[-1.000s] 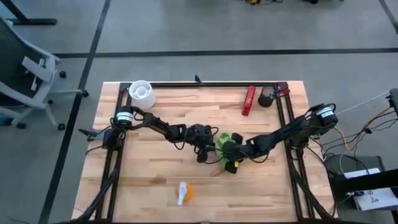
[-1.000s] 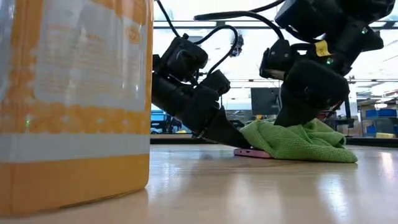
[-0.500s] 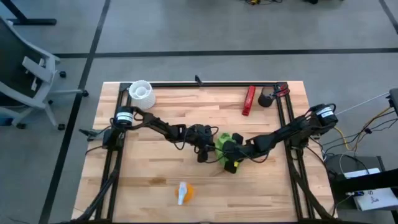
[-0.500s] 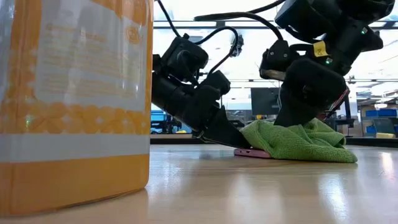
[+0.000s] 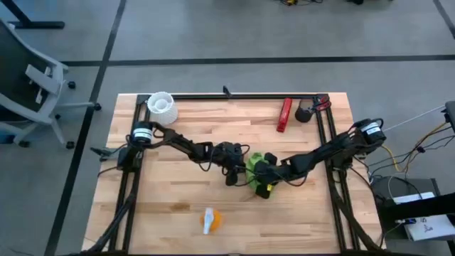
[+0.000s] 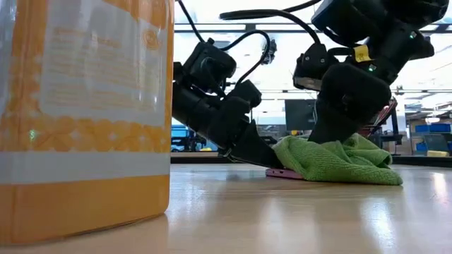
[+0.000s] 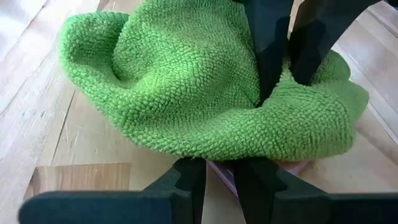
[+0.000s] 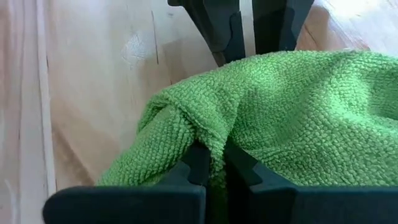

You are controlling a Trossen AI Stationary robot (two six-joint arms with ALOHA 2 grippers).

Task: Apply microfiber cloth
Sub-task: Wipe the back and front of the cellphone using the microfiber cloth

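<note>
You have the microfiber cloth (image 5: 257,165) bunched near the middle of the table (image 5: 178,206), lying over a pink-edged flat thing (image 6: 284,173) whose edge shows under it in the low view. Your right gripper (image 8: 213,163) stands on the cloth and its fingers are pressed together on a fold of the green fabric. Your left gripper (image 7: 219,177) is low at the cloth's other side, just beside it; its fingers are almost together, with only a narrow gap, and in this gap the pink edge shows, but you cannot tell if they touch it. Around them, a small orange-and-white spray bottle (image 5: 208,220) lies near the front edge, and it fills the left part of the low view and hides the table behind it. A white cup (image 5: 161,107) stands at the far left corner, and a red flat object (image 5: 285,114) with a dark round thing (image 5: 303,114) beside it lies at the far right. Compared with one second ago, the right gripper has shifted slightly to the left in the low view, and the cloth's right end has drawn in a little with it; the left gripper has stayed in place.
</note>
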